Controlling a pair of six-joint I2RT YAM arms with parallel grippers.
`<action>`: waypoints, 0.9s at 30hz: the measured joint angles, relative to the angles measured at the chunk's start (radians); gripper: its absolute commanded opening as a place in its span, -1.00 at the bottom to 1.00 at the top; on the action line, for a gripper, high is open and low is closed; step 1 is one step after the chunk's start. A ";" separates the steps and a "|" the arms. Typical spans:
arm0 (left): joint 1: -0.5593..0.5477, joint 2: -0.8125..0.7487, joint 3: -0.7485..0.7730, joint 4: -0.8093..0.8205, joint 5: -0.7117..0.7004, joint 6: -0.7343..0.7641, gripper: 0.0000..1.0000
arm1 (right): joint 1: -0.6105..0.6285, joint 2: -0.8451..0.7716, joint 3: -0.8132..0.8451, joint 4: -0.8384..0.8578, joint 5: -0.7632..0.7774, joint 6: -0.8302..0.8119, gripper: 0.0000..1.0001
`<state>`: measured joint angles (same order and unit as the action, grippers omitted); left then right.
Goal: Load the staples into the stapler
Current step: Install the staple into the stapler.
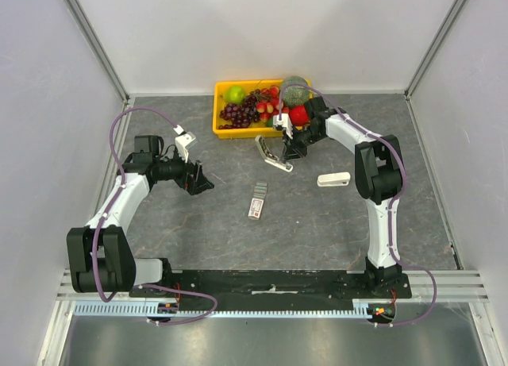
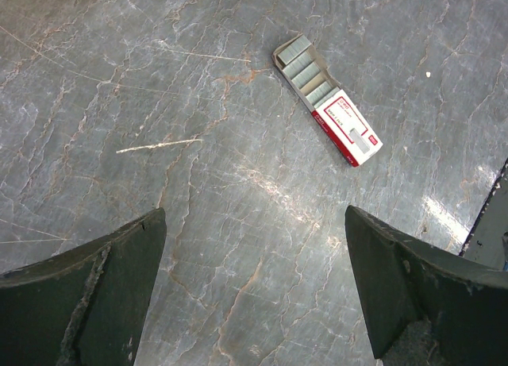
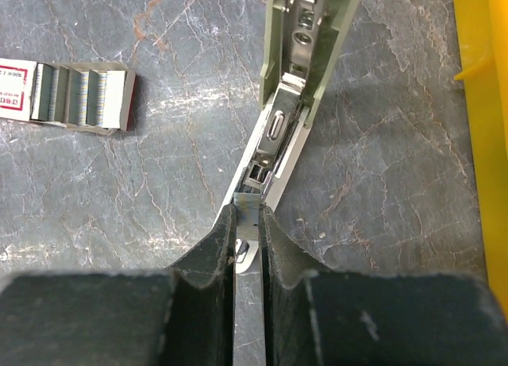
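Observation:
The staples box (image 1: pixel 257 200) lies mid-table with its drawer slid out, silvery strips showing (image 2: pixel 305 64) beside the red and white sleeve. The stapler (image 1: pixel 272 153) lies opened up in front of the tray, its pale green cover (image 3: pixel 311 32) swung away from the metal staple channel (image 3: pixel 274 136). My right gripper (image 3: pixel 248 223) is shut on a small strip of staples, held over that channel. The box (image 3: pixel 75 88) sits to its left. My left gripper (image 2: pixel 254 255) hangs open over bare table, short of the box, with nothing between its fingers.
A yellow tray (image 1: pixel 218 128) of fruit stands at the back, just behind the stapler; its wall (image 3: pixel 484 104) runs along the right of the right wrist view. A second, white stapler (image 1: pixel 333 179) lies to the right. Grey walls enclose the table.

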<state>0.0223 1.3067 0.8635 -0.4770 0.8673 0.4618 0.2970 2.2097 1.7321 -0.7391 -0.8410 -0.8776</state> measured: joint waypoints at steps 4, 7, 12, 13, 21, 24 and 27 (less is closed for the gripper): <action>0.000 0.000 -0.001 0.000 0.000 0.000 0.99 | 0.000 0.000 -0.013 0.033 0.015 0.048 -0.67; 0.000 0.000 -0.001 0.000 0.000 0.000 0.99 | 0.000 0.000 -0.027 0.062 0.018 0.091 -0.67; 0.000 0.000 -0.001 0.000 0.000 0.000 0.99 | 0.001 -0.009 -0.051 0.114 0.034 0.158 -0.66; 0.000 0.000 -0.001 0.000 0.000 0.000 0.99 | 0.001 -0.014 -0.058 0.125 0.040 0.172 -0.66; 0.000 0.000 -0.003 0.000 0.000 0.000 0.99 | 0.009 -0.051 -0.097 0.168 0.106 0.242 -0.69; 0.000 0.000 -0.003 0.000 0.000 0.000 0.99 | 0.014 -0.059 -0.108 0.178 0.125 0.258 -0.70; 0.000 0.000 -0.003 0.000 0.000 0.000 0.99 | 0.021 -0.064 -0.115 0.184 0.142 0.276 -0.70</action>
<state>0.0223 1.3067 0.8608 -0.4770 0.8673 0.4618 0.3176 2.1452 1.6169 -0.5549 -0.6991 -0.6018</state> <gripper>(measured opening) 0.993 0.177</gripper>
